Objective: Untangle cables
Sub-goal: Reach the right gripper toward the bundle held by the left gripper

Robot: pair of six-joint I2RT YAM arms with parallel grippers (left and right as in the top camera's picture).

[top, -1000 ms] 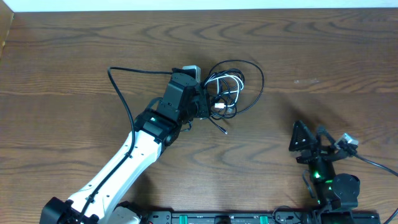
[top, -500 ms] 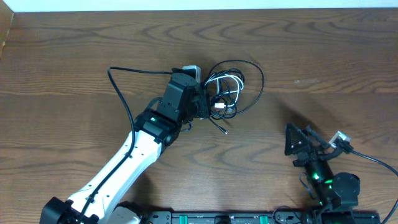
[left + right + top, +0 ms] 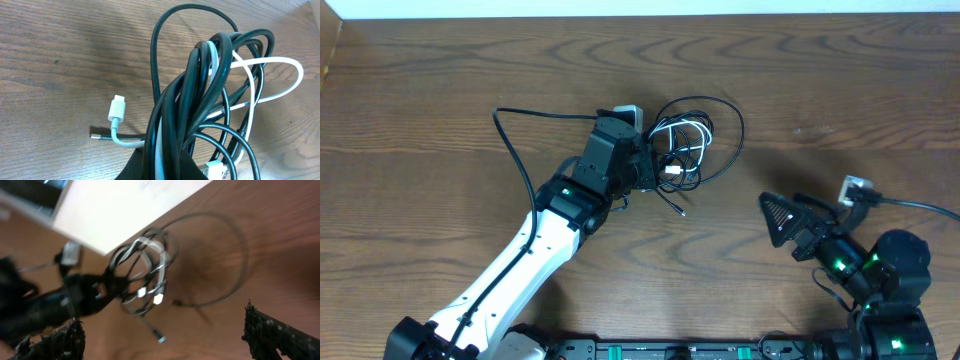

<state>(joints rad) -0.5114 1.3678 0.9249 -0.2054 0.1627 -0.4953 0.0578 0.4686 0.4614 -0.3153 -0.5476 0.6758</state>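
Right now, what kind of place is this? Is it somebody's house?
Probably a robot lab or test bench, not a house: a white robot arm and a black robot arm at a wooden table, with tangled cables to practise on.

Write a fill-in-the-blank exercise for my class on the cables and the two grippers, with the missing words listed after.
1. The left gripper is ____ on the cables.
2. The right gripper stands ____, away from them.
3. The black cable is tangled with a ____ one.
4. The cables are held above a ____ table.
Missing words: shut; open; white; wooden.
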